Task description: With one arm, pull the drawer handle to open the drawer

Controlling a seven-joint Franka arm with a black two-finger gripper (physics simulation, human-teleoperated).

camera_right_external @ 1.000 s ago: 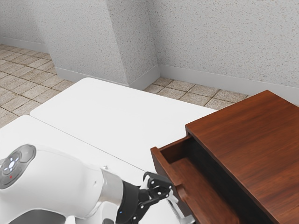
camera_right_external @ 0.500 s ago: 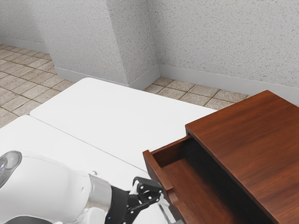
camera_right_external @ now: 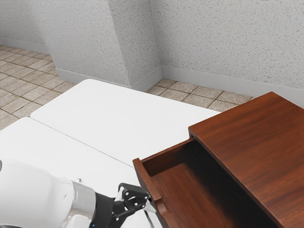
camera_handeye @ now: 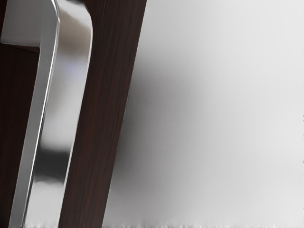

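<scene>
- Lower left: the arm (camera_right_external: 42,199) has backed further into the corner, over the white surface (camera_right_external: 95,118).
- Bottom centre: the gripper (camera_right_external: 141,204) looks clamped on the steel handle (camera_handeye: 57,118).
- Centre right: the drawer (camera_right_external: 180,185) has slid further out of the cabinet (camera_right_external: 256,137). It is well open, so the pull seems nearly done.

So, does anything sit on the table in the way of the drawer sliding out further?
Nothing visible does. The drawer is partly open, and the stretch of white table ahead of its front shows no objects. The gripper is right at the handle.
</scene>
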